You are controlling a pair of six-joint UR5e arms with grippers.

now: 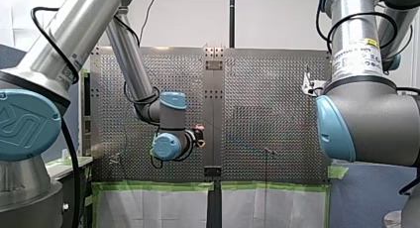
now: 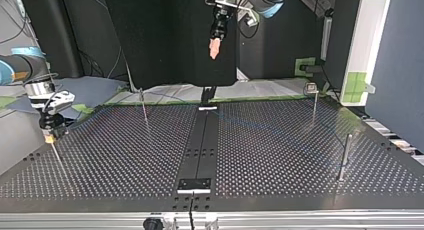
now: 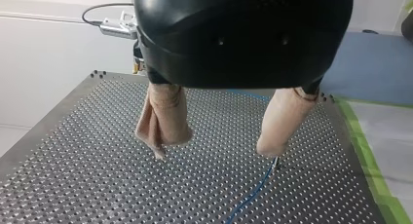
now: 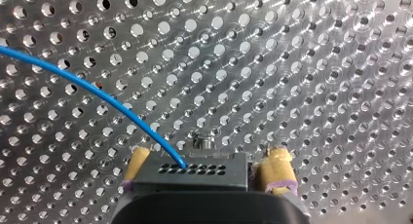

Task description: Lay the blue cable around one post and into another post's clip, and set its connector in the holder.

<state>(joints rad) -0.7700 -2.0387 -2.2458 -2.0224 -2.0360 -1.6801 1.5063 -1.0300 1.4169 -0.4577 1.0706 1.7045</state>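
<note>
Top view, largest item first: what goes in the log? — Rec.

Perforated table (image 2: pixel 300 160), with a dark centre strip (image 2: pixel 202 140) running front to back. Every place below is given against that strip. — Obs.

Arms? — Rec.

My left arm (image 1: pixel 133 64) reaches in as far as the strip. My right arm (image 1: pixel 366 119) is well off it, on the opposite side. — Obs.

Grippers? — Rec.

Left gripper (image 3: pixel 214 152): high above the strip's far end in the top view. Its beige pads (image 3: pixel 163 119) are spread wide, with nothing between them. Right gripper (image 4: pixel 207 158): low over the table, well away from the strip, near the table's side edge. Its yellow pads (image 4: pixel 275 168) are clamped on either side of a black connector (image 4: pixel 195 171). — Obs.

Posts? — Rec.

Two posts (image 2: pixel 144 109) on the right gripper's side of the strip, one fairly near it, one right under the gripper. Far post (image 2: pixel 314 104) and near post (image 2: pixel 344 157) on the other side, both well apart from the strip. — Obs.

Task item? — Rec.

The connector is in the right gripper, just above the perforations and nowhere near the strip. The blue cable (image 4: pixel 83 83) leaves the connector's holed face and curves away over the table. In the left wrist view a stretch of it lies on the table below one left finger. Contact with any post: cannot tell. — Obs.
</note>
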